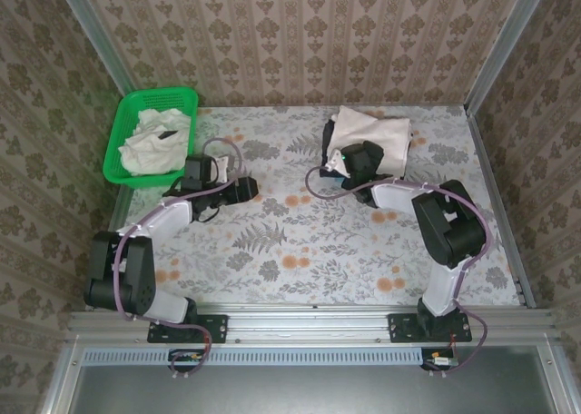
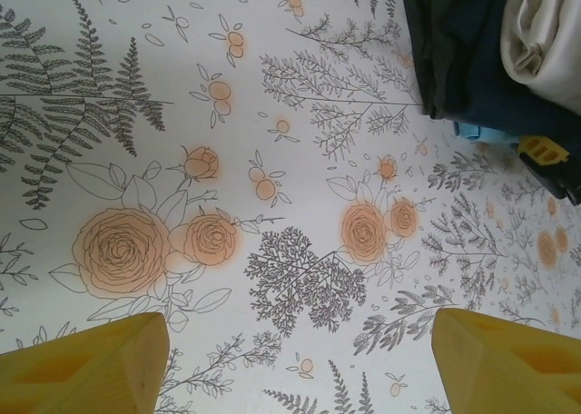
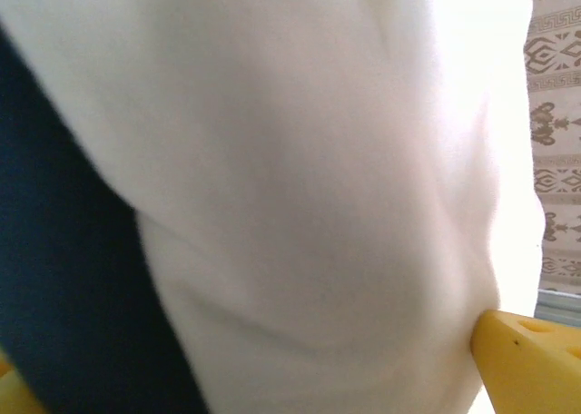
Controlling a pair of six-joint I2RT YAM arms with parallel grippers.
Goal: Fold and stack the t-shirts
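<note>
Several crumpled off-white cotton t-shirts (image 1: 154, 143) lie heaped in the green plastic mesh basket (image 1: 115, 137) at the far left corner of the bench (image 1: 290, 241), which is covered in a print of ferns and orange roses. They look like the supply waiting to be folded. At the far right lies the folded off-white t-shirt pile (image 1: 379, 131), squared up and well apart from the basket, which reads as the spot chosen for the stack.

The right hand (image 1: 350, 165) sits at the near-left edge of that pile. In its wrist view the yellow fingers (image 3: 513, 346) stand wide apart with the pile's pale cloth close in front of them. Nothing shows them pinching it, so the hand appears to be parted against the pile, placed as if to square or press it. The left hand (image 1: 243, 190) hovers over bare bench between basket and pile, its fingers (image 2: 100, 359) spread with nothing between them. It is probably free to fetch the next shirt from the basket.

A small black print (image 1: 166, 136) shows on one shirt in the basket, too small to read. No other lettering or brand is legible.
</note>
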